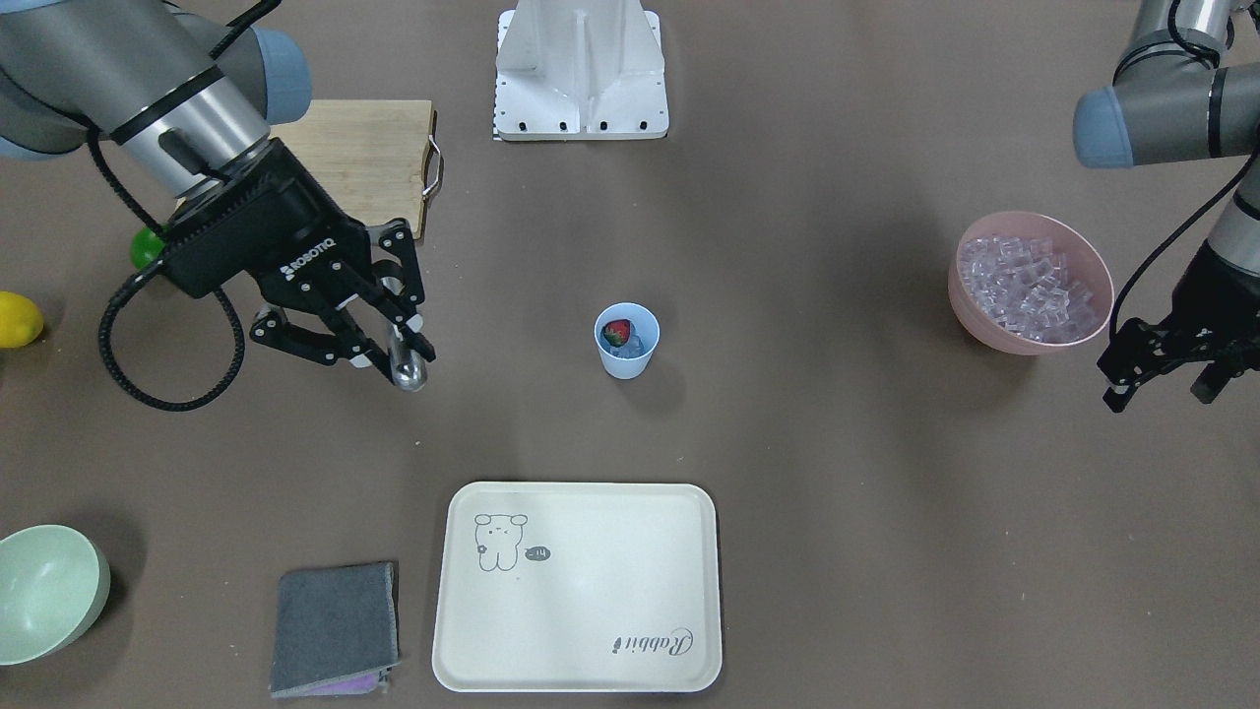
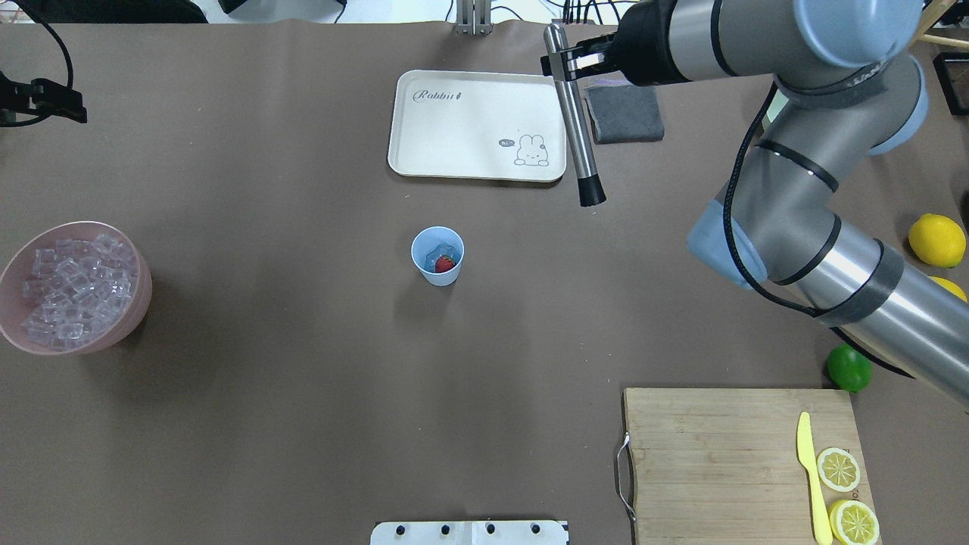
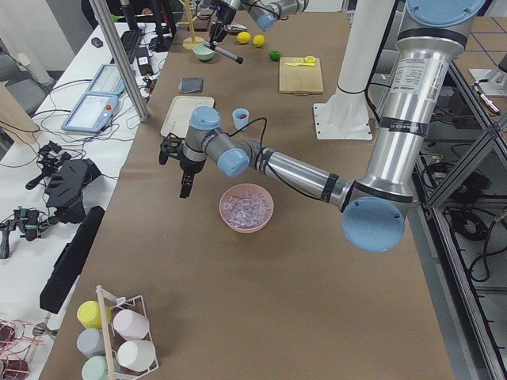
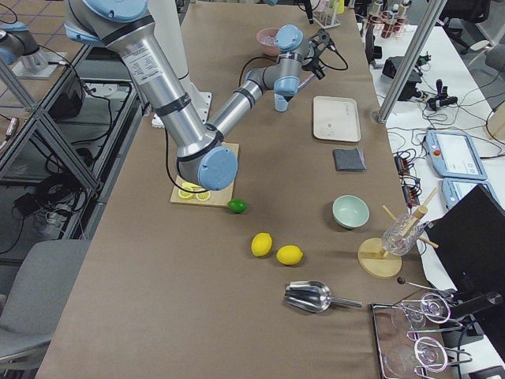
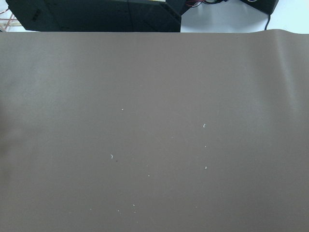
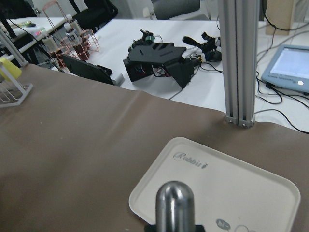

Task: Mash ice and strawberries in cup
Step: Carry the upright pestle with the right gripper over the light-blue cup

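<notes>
One light blue cup is likely needing a side-wall hold from the released left gripper; the right gripper is clenching the steel muddler.

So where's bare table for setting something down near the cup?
Widest bare stretch: between the pink plastic bowl of ice cubes and the small light-blue plastic cup. Also free: from the cup to the wooden cutting board. Tighter: the cup's right-arm side, where the right gripper holds a steel muddler aloft.

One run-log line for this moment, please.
right hand: shut on muddler, raised | left hand: open, empty | cup: whole strawberry and ice inside
</notes>
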